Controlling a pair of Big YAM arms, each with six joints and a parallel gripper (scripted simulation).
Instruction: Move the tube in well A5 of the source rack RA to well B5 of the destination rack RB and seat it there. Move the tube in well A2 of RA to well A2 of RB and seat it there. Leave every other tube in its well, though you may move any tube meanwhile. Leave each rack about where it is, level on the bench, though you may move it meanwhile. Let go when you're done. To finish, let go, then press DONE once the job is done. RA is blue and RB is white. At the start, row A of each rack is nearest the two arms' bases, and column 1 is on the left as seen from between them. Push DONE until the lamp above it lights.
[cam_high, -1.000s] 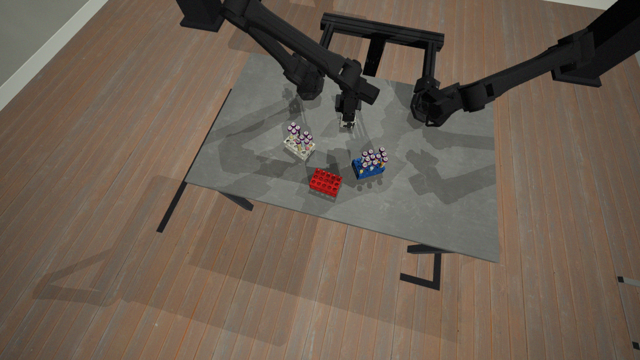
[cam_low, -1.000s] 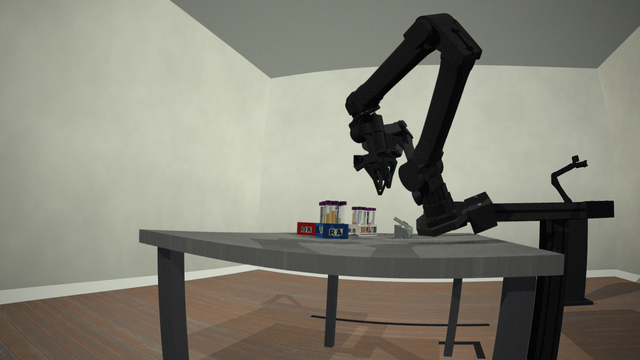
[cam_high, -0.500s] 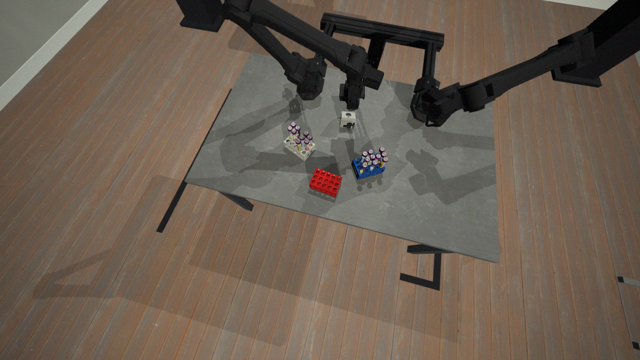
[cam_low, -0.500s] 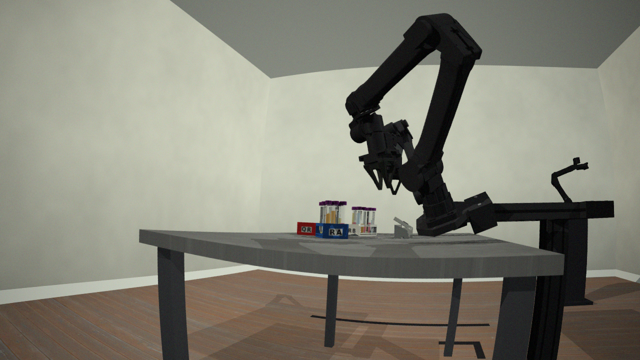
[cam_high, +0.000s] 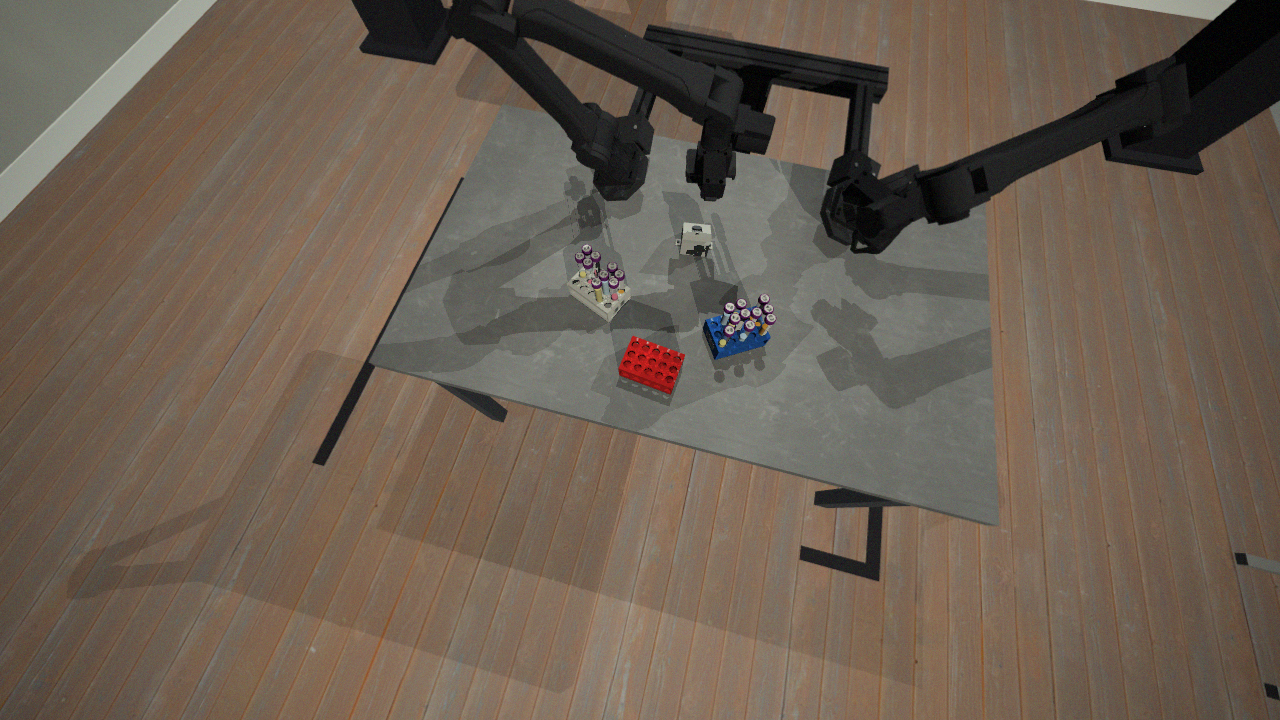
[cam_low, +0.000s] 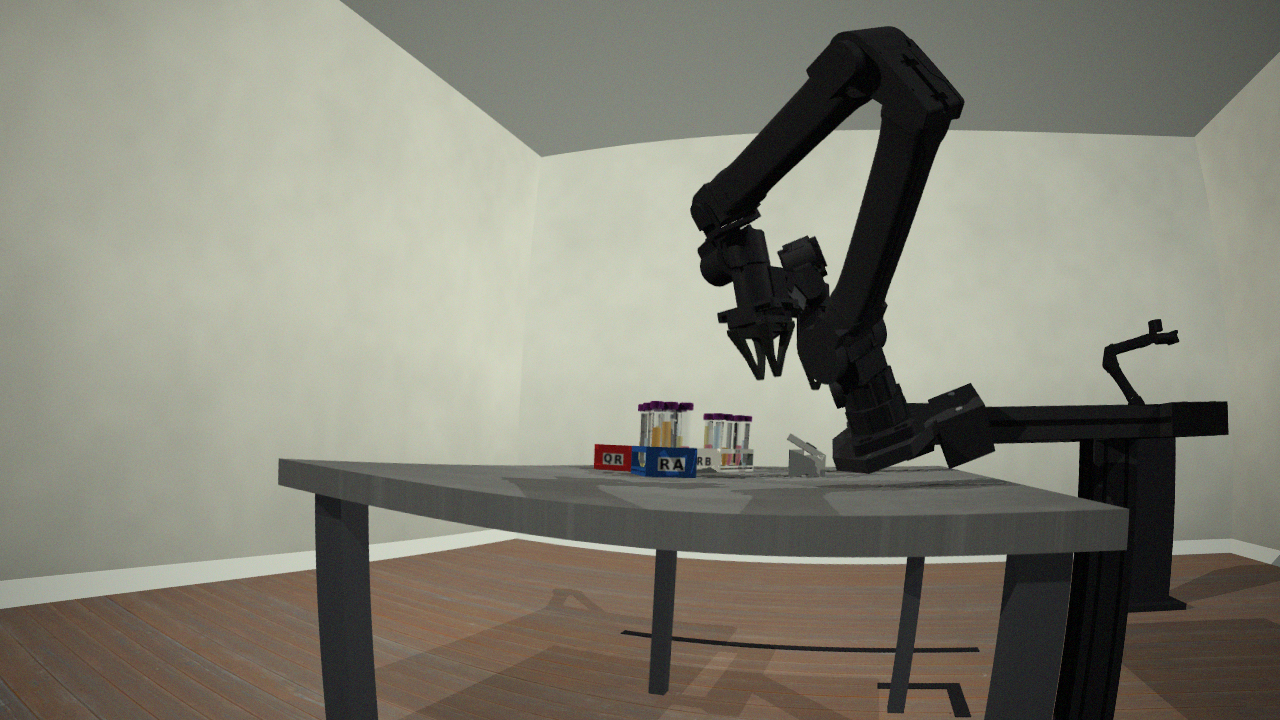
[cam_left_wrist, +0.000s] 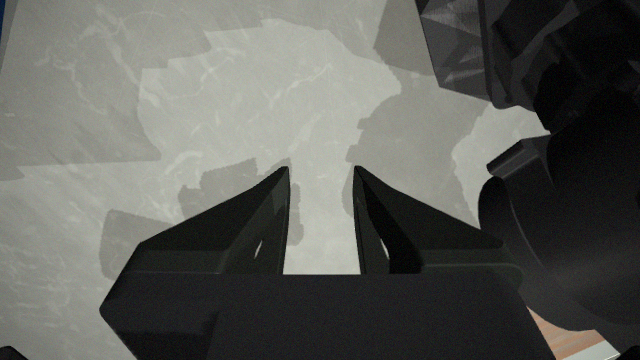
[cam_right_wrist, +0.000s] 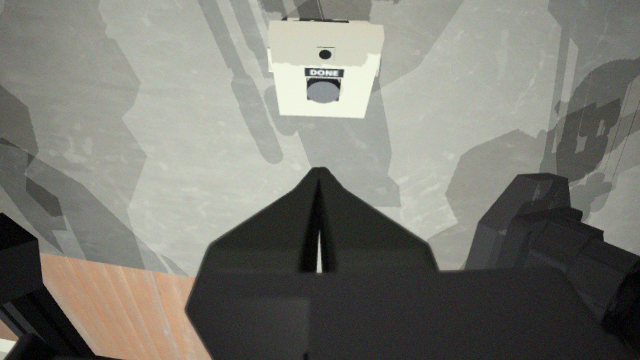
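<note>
The blue rack RA (cam_high: 718, 342) (cam_low: 666, 463) holds several purple-capped tubes at the table's front middle. The white rack RB (cam_high: 605, 307) (cam_low: 707, 460) also holds several tubes, to its left in the top view. The white DONE box (cam_high: 694, 240) (cam_low: 803, 460) (cam_right_wrist: 327, 104) stands behind them; its grey button (cam_right_wrist: 323, 92) and the dark lamp (cam_right_wrist: 325, 54) above it show in the right wrist view. My right gripper (cam_high: 710, 191) (cam_right_wrist: 319, 179) is shut and empty, hanging above and just short of the box. My left gripper (cam_high: 850, 240) (cam_low: 766, 365) (cam_left_wrist: 321, 178) is partly open and empty, high over bare table.
An empty red rack QR (cam_high: 651, 362) (cam_low: 612, 458) lies in front, between the two racks. The grey table (cam_high: 850, 429) ends close behind the DONE box, where wooden floor (cam_right_wrist: 115, 300) shows. A black gantry frame (cam_high: 805, 67) stands at the back edge.
</note>
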